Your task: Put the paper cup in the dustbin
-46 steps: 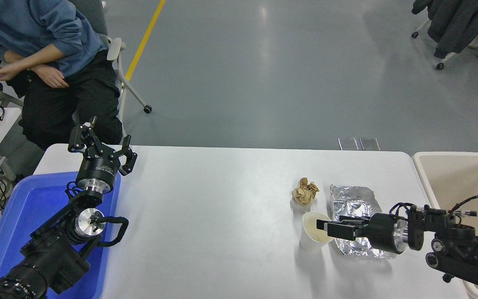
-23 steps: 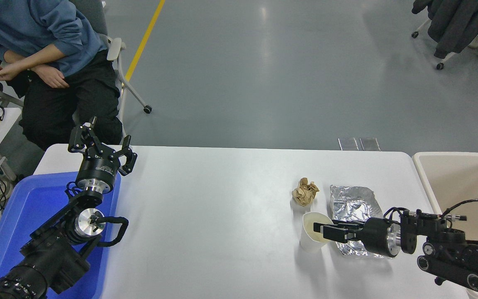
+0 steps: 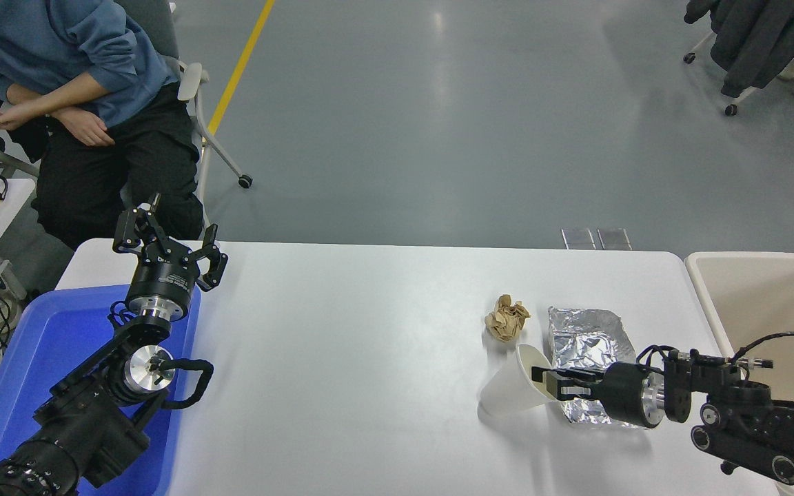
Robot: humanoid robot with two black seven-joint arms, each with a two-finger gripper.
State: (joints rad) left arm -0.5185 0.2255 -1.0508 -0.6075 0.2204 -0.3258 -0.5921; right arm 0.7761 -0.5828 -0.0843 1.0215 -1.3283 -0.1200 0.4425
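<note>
right tool point(image 3: 553, 383): pinching paper cup point(image 3: 513, 389) rim | cup: tipped, mouth toward tool | left tool point(image 3: 167, 238): spread, parked

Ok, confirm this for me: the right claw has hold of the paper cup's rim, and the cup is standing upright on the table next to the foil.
Not quite. The head view shows the paper cup tipped over, its base swung toward the left and its mouth facing the right claw, not standing upright. The rest holds: the claw grips the cup's rim, and the cup sits on the table beside the foil.
</note>
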